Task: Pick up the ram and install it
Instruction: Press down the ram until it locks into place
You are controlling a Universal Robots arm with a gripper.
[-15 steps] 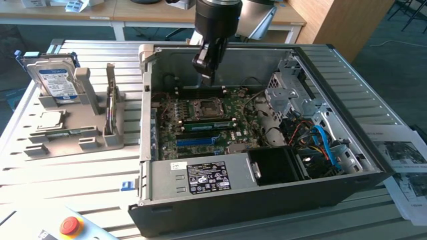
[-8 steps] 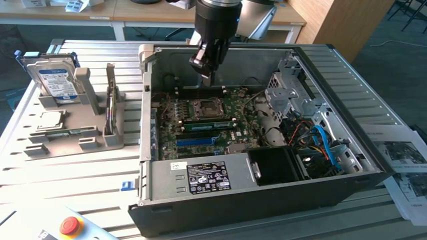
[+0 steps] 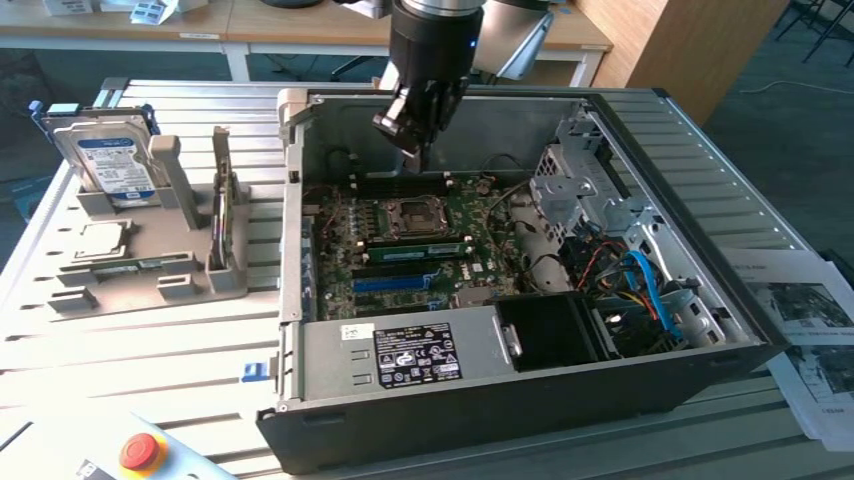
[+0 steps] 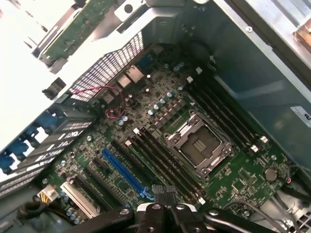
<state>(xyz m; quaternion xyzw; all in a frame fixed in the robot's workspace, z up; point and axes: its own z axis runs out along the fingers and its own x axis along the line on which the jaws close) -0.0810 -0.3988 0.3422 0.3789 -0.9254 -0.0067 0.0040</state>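
Exterior view: we see the black gripper [image 3: 416,150] with fingers closed, empty, hanging over the green motherboard [image 3: 414,245] at the back of the open black PC case [image 3: 534,390], while the long thin green ram stick [image 3: 222,200] stands on edge in the grey holder [image 3: 147,280] on the slatted metal desk [image 3: 134,370]. Wrist view: our fingers [image 4: 167,196] pinch together with nothing between them, above the long black memory slots [image 4: 165,160] beside the empty silver CPU socket [image 4: 198,143].

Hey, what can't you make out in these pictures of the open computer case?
Exterior view: the black gripper hides part of the case's grey inner wall behind it.
Wrist view: the picture's edge cuts off most of the gripper.
Exterior view: print on the grey power supply's white label is too small.
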